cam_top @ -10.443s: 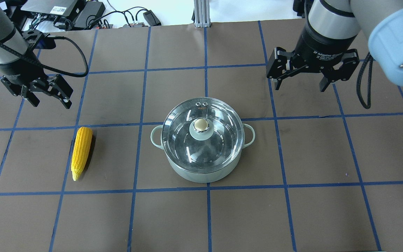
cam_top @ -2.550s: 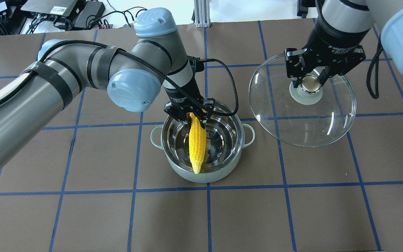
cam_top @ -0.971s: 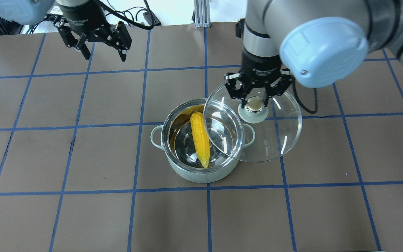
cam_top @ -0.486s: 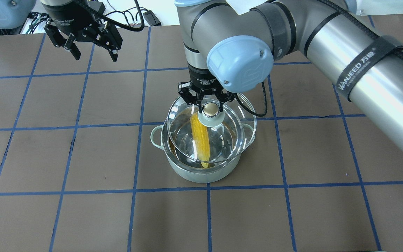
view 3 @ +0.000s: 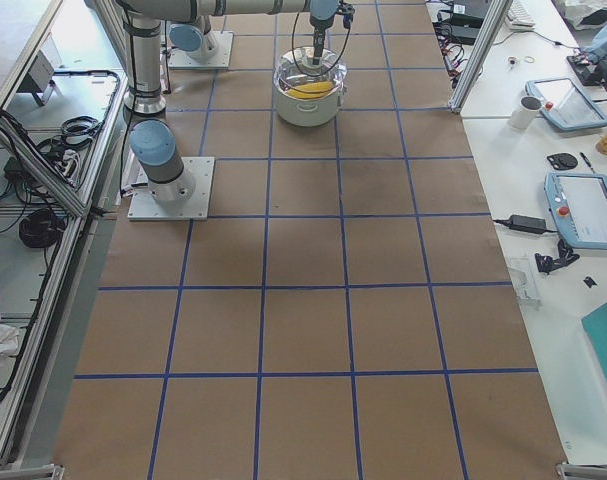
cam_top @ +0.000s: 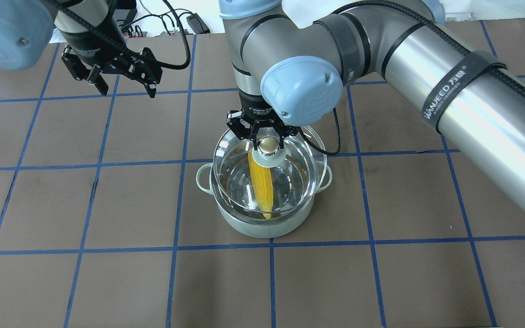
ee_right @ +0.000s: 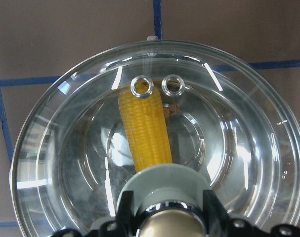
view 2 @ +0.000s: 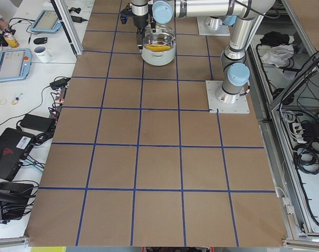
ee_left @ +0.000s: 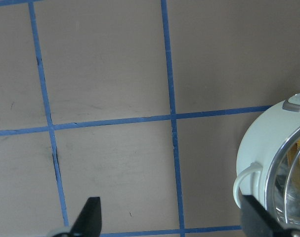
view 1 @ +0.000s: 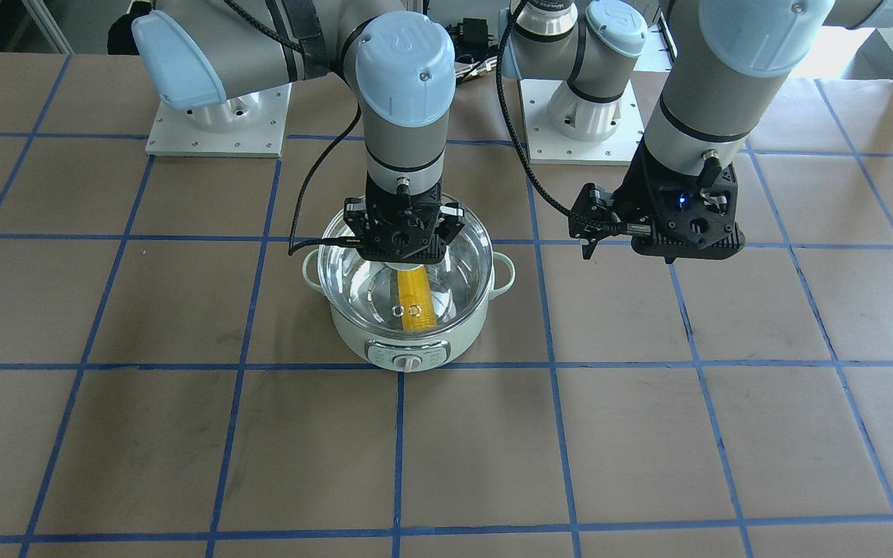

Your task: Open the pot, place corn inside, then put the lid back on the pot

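My right gripper (cam_top: 268, 142) clamps the glass lid (cam_top: 301, 155) by its knob just above the pot (cam_top: 262, 230), corn (cam_top: 262, 189) inside. I'd centre rim over rim, lower level, then release. Well aside, my left gripper (cam_top: 127, 89) hangs open.

We see bright, even light from above — shadows are faint. White glare streaks cross the lid (ee_right: 224, 143) at eleven and one o'clock; the overhead view washes out at twelve.
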`<state>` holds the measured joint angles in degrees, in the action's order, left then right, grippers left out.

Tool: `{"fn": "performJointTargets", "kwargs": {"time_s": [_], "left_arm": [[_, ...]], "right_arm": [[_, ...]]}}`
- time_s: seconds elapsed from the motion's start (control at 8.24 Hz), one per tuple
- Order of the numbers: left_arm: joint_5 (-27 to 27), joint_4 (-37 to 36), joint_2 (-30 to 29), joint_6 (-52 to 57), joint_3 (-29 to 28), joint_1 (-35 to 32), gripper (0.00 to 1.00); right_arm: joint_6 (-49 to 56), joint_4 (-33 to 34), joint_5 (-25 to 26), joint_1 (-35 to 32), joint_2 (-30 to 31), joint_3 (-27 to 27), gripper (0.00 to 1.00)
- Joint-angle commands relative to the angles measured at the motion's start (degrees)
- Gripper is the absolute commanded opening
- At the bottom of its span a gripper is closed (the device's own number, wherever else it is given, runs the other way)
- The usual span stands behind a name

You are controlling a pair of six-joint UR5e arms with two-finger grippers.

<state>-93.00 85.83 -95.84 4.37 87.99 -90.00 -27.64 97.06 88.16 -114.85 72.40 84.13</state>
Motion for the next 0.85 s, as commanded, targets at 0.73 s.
{"fn": "performJointTargets", "kwargs": {"time_s": [0.73], "left_arm": [[0.0,-0.8,0.7,-0.1,2.0,0.1,1.00]], "right_arm": [[-1.9,2.7,-1.1,-0.1,0.2,3.6,0.11]]}}
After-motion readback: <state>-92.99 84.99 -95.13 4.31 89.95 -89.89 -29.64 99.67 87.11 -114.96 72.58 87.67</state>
